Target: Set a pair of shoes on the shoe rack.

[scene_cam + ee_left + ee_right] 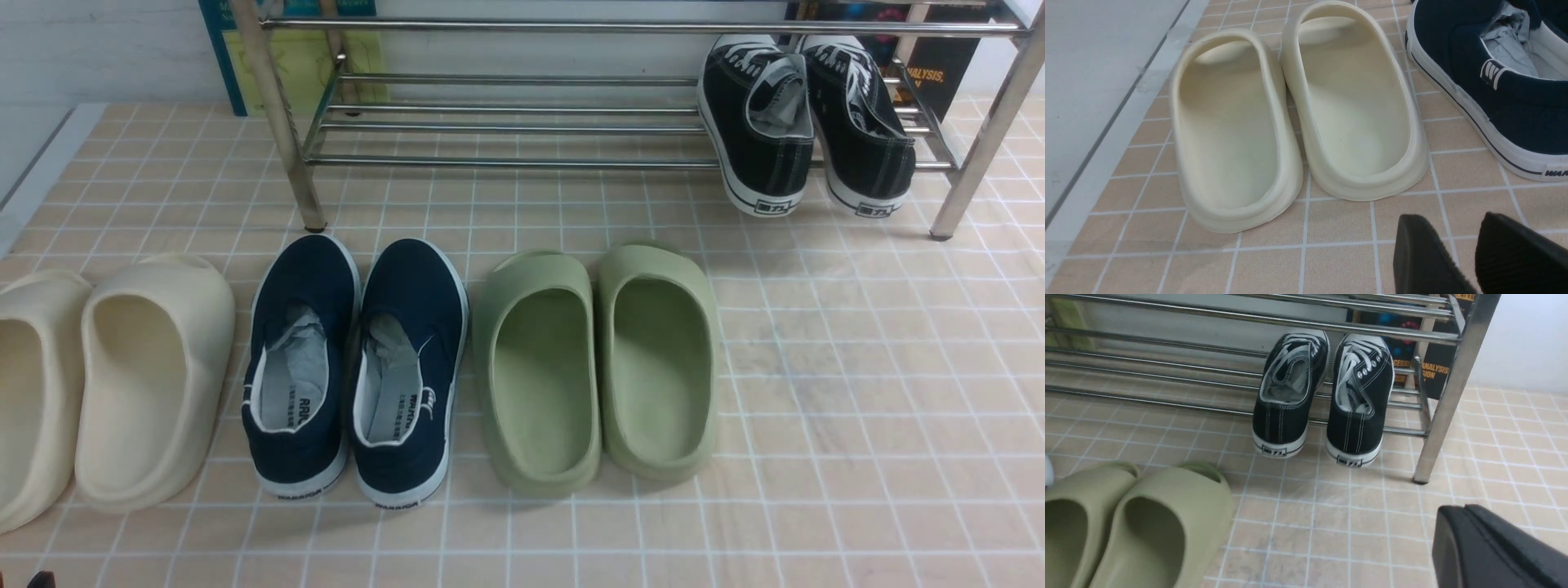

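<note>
The pair of shoes, two black lace-up sneakers with white laces (755, 122) (861, 122), lies side by side at the right end of the shoe rack's (514, 161) lower shelf. Their heels point toward me and overhang the front bar. They also show in the right wrist view (1286, 396) (1361, 400), next to the rack's right front leg (1447, 388). My left gripper (1453, 218) is open and empty, low over the tiled floor near the cream slides. My right gripper (1461, 507) is shut and empty, on the floor side in front of the rack's right leg. Only a dark tip of my left gripper shows in the front view, at the bottom left corner.
Three pairs stand in a row on the tiled floor in front of the rack: cream slides (155, 376) (1351, 106), navy slip-ons (359, 359) (1494, 81), green slides (596, 359) (1147, 526). Books (939, 73) lean behind the rack. A white border (1106, 134) edges the floor at left.
</note>
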Robot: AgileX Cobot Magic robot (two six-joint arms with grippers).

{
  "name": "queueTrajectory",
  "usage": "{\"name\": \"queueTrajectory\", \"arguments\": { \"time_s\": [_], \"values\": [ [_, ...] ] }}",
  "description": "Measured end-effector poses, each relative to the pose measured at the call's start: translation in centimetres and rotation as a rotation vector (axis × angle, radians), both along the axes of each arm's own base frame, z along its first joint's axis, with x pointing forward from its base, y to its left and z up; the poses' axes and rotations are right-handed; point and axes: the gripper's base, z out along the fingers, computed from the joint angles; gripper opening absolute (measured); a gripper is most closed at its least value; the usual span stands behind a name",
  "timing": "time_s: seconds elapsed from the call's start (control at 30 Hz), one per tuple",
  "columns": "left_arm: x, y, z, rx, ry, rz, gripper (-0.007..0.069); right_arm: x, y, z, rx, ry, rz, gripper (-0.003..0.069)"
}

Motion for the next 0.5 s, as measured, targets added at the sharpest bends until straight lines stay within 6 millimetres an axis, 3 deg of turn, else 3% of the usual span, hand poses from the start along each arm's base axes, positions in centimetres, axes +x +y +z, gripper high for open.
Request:
{"name": "queueTrajectory", "arguments": {
  "time_s": [0.1, 0.2, 0.33, 0.5],
  "values": [
    [0.0, 0.0, 0.0, 0.0, 0.0, 0.0, 0.0239, -1.9, 0.1, -6.8, 0.092, -0.06, 0.018, -0.0018],
    [0.0, 0.0, 0.0, 0.0, 0.0, 0.0, 0.0239, -3.1, 0.3, -10.8, 0.172, -0.153, 0.048, -0.0015],
    [0.0, 0.0, 0.0, 0.0, 0.0, 0.0, 0.0239, -4.2, 0.6, -12.9, 0.211, -0.291, 0.104, -0.0015],
    [0.0, 0.0, 0.0, 0.0, 0.0, 0.0, 0.0239, -4.6, 1.1, -12.1, 0.17, -0.423, 0.188, -0.001]
  ]
}}
